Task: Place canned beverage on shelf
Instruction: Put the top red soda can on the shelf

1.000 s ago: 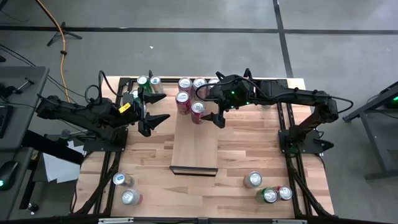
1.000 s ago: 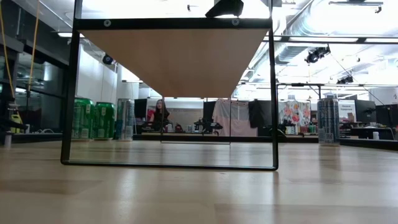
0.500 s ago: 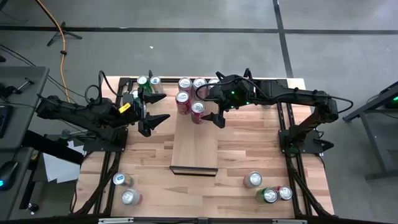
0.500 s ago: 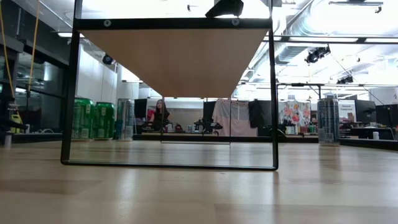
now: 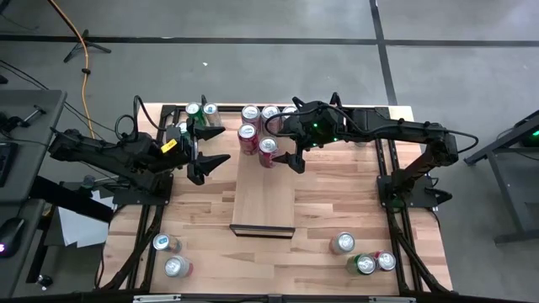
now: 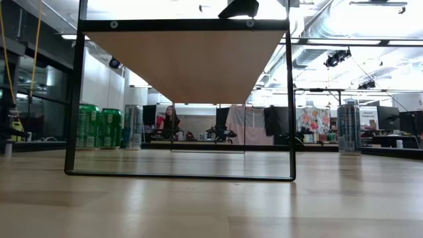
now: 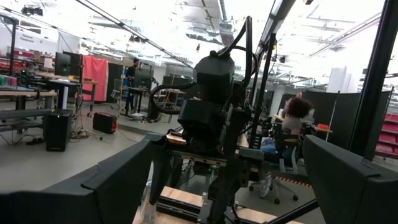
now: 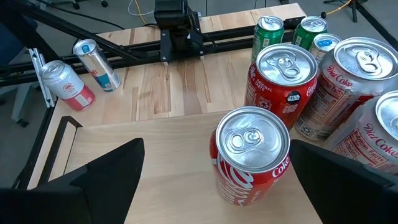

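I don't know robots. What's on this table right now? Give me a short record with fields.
shelf: pale board mid-table
can on shelf: red Coca-Cola can, upright at its far end
right gripper: open, fingers either side of that can, not touching
left gripper: open, empty, left of the shelf
other cans: cluster on the shelf's far end; loose ones near the front corners

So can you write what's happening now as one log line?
right gripper: open, around red cola can | can: upright on shelf | left gripper: open, waiting beside shelf
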